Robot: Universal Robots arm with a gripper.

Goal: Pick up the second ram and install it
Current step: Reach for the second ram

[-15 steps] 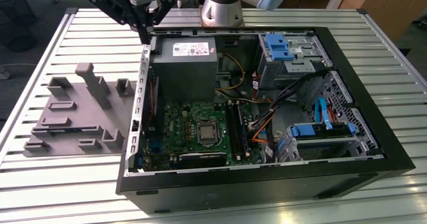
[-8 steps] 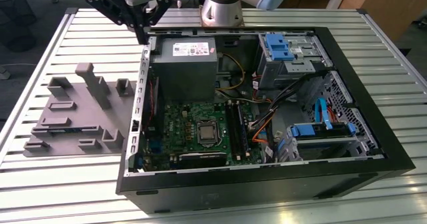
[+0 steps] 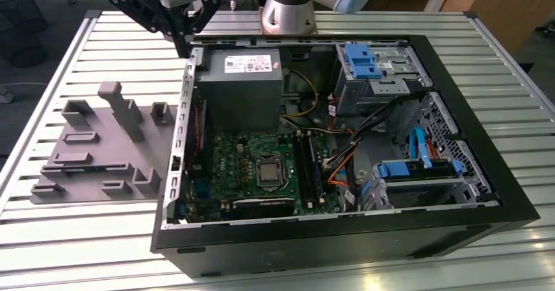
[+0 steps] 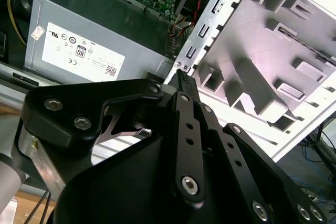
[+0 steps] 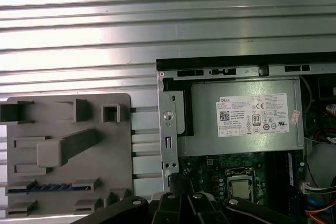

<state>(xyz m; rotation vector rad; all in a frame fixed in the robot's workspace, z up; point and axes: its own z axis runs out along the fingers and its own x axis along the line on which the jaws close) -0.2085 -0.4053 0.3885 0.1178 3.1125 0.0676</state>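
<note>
1. Your ribbed aluminium tabletop (image 3: 87,239) carries everything.
2. The open black computer case (image 3: 347,239) lies on it, with its green motherboard (image 3: 251,154) facing up.
3. Just beside the case, on the exterior view's left, sits the grey moulded plastic holder (image 3: 95,141).
4. Your black tool (image 3: 182,47) hangs above the case corner by the grey metal power supply (image 3: 238,89). Its jaws are narrowed together and grip nothing you can see.
5. The second ram (image 5: 50,187), a thin dark blue-green circuit-board stick, lies in a holder slot, well apart from the tool.

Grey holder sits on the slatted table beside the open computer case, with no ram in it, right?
Not empty: the first wrist view shows the second ram lying in the grey holder. The holder does sit on the slatted table beside the open computer case.
</note>
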